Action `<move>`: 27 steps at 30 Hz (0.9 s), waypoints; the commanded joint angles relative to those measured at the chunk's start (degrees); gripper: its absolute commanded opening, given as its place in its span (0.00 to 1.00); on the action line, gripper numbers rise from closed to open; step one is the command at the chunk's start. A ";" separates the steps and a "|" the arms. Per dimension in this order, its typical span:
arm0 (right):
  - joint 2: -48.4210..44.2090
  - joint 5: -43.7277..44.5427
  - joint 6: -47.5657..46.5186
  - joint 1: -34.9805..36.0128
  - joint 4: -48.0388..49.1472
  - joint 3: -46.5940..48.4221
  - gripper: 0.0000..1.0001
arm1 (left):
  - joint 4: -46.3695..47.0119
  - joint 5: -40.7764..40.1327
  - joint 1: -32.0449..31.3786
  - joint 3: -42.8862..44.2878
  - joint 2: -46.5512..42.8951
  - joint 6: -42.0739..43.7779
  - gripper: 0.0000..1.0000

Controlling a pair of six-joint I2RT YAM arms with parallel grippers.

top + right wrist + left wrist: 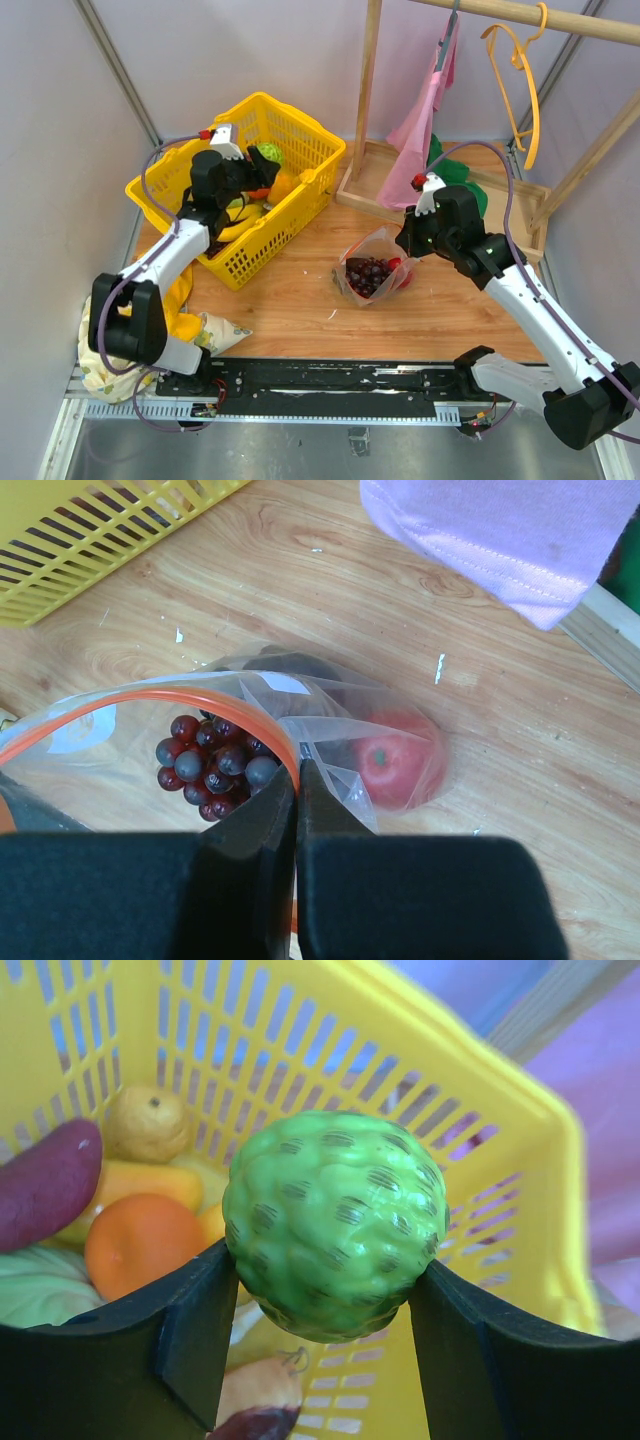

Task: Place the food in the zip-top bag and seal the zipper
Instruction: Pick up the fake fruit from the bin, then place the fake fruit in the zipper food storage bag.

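My left gripper point(325, 1310) is shut on a bumpy green toy fruit point(335, 1220) and holds it above the yellow basket point(300, 140); the fruit also shows in the top view point(270, 154). Below it lie an orange point(140, 1245), a lemon point(148, 1122), a purple piece point(45, 1185) and bananas point(240, 225). My right gripper point(297, 770) is shut on the red zipper strip point(190, 702) at the mouth of the clear zip-top bag point(375, 268), holding it open. Dark grapes point(210, 765) and a red apple point(395, 765) lie inside the bag.
A wooden rack point(370, 80) with pink cloth point(425, 120) and an orange hanger point(525, 70) stands at the back right. A yellow-patterned cloth bundle point(185, 320) lies by the left arm's base. Grey walls close in both sides.
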 commanded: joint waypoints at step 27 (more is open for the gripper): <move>0.09 -3.59 -0.18 -0.72 -1.00 4.51 0.01 | -10.44 3.25 -32.37 1.53 -23.05 11.52 0.32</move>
